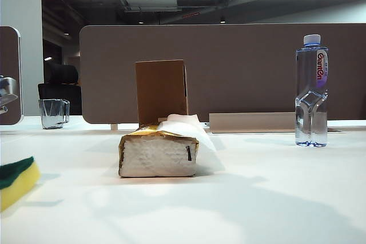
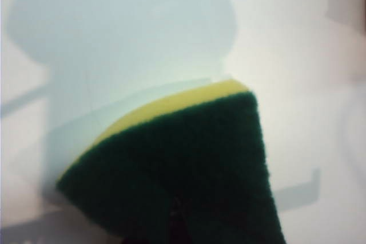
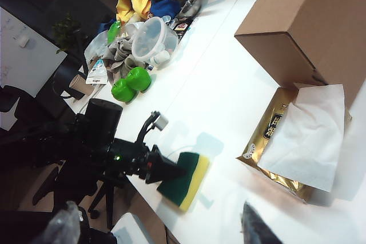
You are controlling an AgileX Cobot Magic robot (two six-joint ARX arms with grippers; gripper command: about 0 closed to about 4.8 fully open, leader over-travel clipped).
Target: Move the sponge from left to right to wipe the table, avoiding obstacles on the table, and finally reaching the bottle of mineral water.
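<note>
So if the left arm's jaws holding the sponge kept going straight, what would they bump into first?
Probably the gold-wrapped pack of white tissues: the left gripper, shut on the yellow-and-green foam sponge, points towards it, though depth is unclear.

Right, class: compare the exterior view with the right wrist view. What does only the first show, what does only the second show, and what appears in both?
Only the exterior view shows the bottle of mineral water standing at the right and the glass mug far left.

Only the right wrist view shows the left gripper shut on the sponge, and a heap of clutter at the far table edge.

Both show the sponge, green side up, the gold tissue pack, the brown cardboard box and the white table. The right gripper's finger is only partly visible.
</note>
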